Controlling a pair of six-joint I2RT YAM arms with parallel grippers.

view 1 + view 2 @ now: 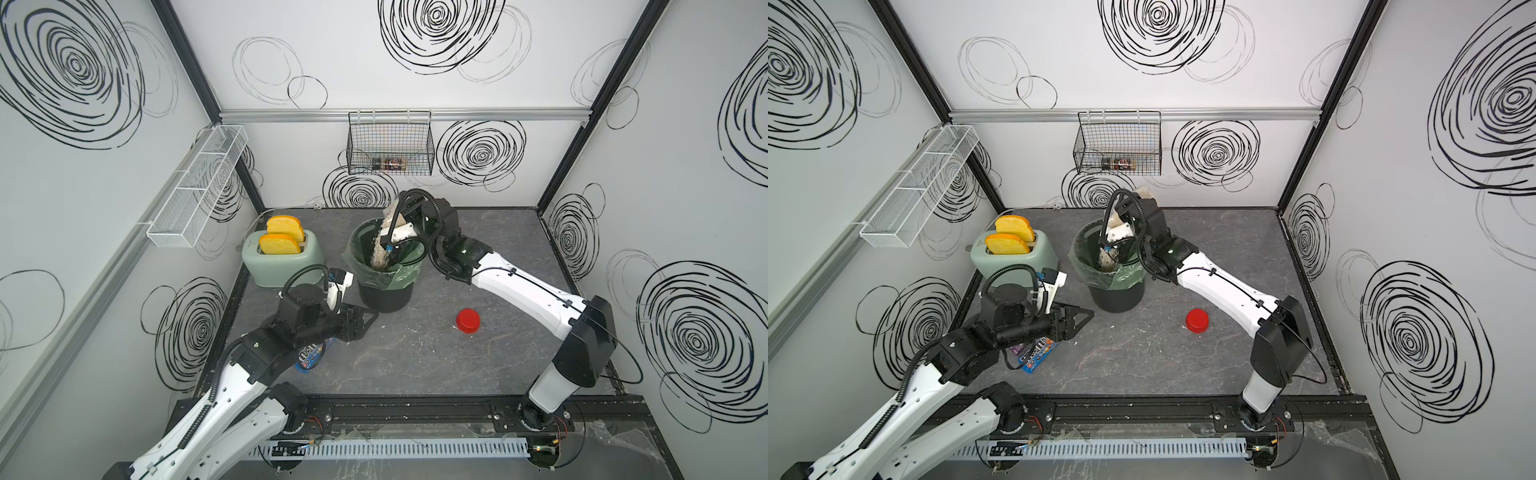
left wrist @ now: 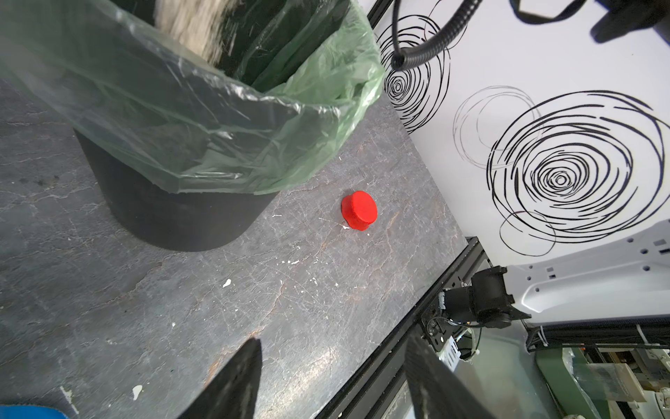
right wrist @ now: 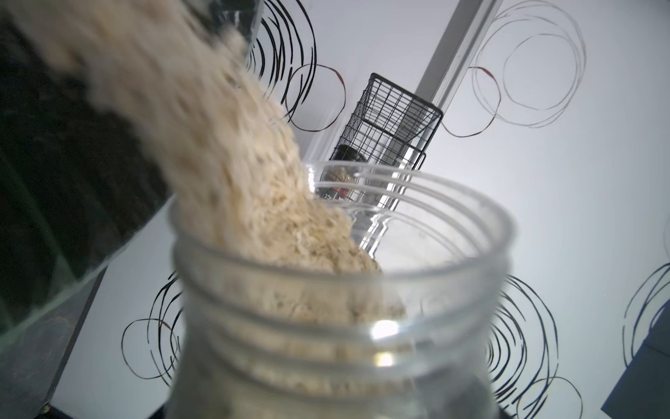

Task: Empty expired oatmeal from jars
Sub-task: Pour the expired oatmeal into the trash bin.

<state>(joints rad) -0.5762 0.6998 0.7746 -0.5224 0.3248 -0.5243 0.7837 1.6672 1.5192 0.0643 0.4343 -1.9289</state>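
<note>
right claw point(image 1: 398, 227) grips the jar point(image 3: 344, 290) tipped over the bin point(image 1: 384, 293) so the oatmeal point(image 3: 224, 152) pours straight in, left claw point(image 2: 331, 377) sits wide open, empty

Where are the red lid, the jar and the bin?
red lid point(image 1: 467, 318): in a top view, flat top face.
jar point(image 3: 453, 290): right wrist view, threaded neck.
bin point(image 2: 174, 217): left wrist view, black outer wall.

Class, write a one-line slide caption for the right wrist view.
Oatmeal streams from the tilted, lidless jar into the dark bin, a black wire basket on the wall behind.
</note>
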